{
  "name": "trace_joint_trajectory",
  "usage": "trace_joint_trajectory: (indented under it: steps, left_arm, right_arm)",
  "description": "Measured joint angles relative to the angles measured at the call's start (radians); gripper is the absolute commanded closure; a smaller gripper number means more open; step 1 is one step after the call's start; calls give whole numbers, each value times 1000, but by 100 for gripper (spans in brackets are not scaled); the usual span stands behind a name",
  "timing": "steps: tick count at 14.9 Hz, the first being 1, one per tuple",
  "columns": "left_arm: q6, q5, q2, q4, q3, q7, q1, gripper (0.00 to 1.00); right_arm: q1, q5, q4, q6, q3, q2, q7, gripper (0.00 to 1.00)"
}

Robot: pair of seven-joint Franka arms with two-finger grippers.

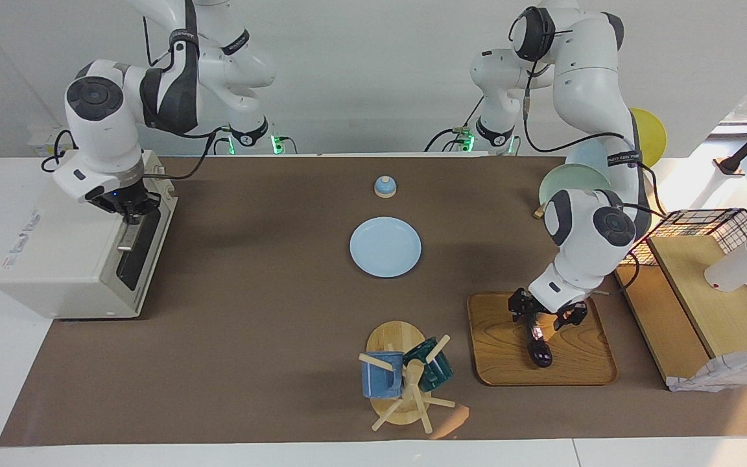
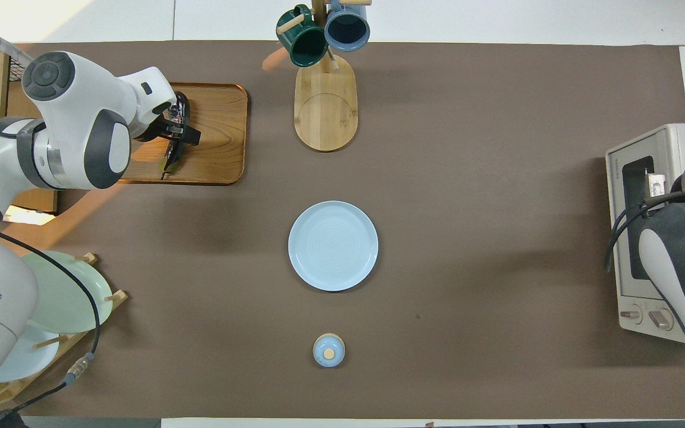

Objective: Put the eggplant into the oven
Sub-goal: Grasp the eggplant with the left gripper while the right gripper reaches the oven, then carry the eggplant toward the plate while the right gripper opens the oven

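Sitting at the right arm's end of the counter, the oven has its door facing the counter's middle. The right end effector is down at the door's top edge by the handle bar, fingertips together; can't tell whether it actually grips the bar.

Mid-counter: small bell nearest the robots, then a blue plate, then, farthest from the robots, a wooden mug rack w/ a blue mug and a green mug.

Toward the left arm's end, a wooden tray carries the eggplant. It lies flat, long axis running roughly toward/away from the robots w/ a slight slant. The overhead view shows the green stem tip at the end nearer the robots; the rounded end points away from them. The left end effector is low over the stem-ward half, spread wide, one finger on each side of the eggplant. Nothing is clamped; can't tell if the fingers touch it.

A dish rack w/ pale plates sits nearer the robots than the tray.
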Motion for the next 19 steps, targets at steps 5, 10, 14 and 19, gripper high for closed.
trace_joint_trajectory:
  steps: [5, 10, 14, 19]
  left_arm:
    - [12, 0, 8, 0, 0, 34, 0, 0]
    - [14, 0, 11, 0, 0, 43, -1, 43]
    - [14, 0, 11, 0, 0, 44, -2, 65]
    - [8, 0, 11, 2, 0, 45, -3, 100]
  right_arm:
    - [-1, 6, -26, 26, 0, -4, 0, 100]
    - [29, 100, -72, 77, 6, -27, 22, 100]
    - [66, 179, -111, 142, 12, -8, 32, 100]
    - [120, 192, -168, 314, 17, 78, 109, 100]
